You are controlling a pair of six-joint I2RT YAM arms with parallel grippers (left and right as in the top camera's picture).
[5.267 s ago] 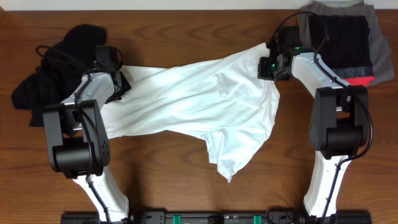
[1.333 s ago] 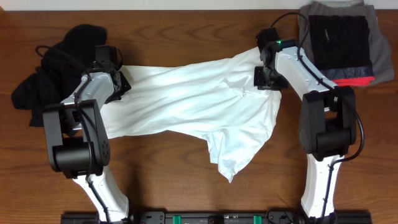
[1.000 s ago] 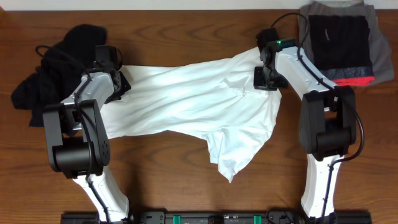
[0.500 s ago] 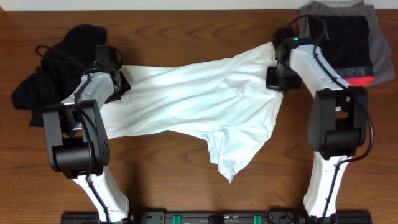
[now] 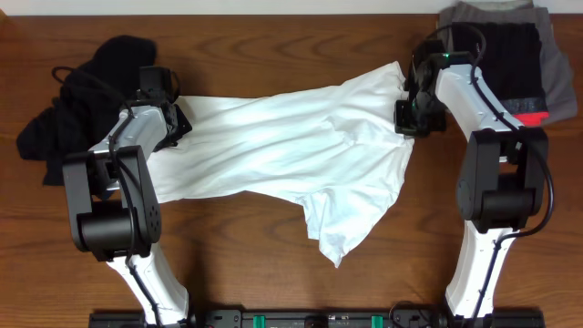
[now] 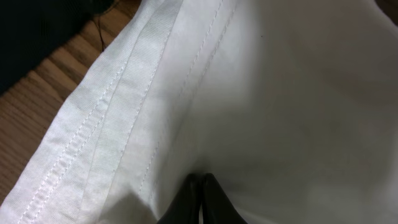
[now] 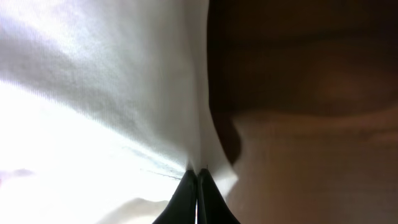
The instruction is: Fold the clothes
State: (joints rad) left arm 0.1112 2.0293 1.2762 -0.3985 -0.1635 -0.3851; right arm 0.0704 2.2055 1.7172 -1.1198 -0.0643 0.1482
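My left gripper (image 5: 174, 124) and right gripper (image 5: 406, 118) each pinch the white T-shirt (image 5: 291, 146) tight. Its long axis runs left-right between them, with the loose tail near-right.

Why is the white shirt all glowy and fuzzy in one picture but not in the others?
Right wrist view: the white shirt is washed out by glare at lower left, everything is soft, and a dark shadow falls on the table. Left wrist view: sharper, with the shirt's stitching showing clearly. Overhead view: even light, crisp.
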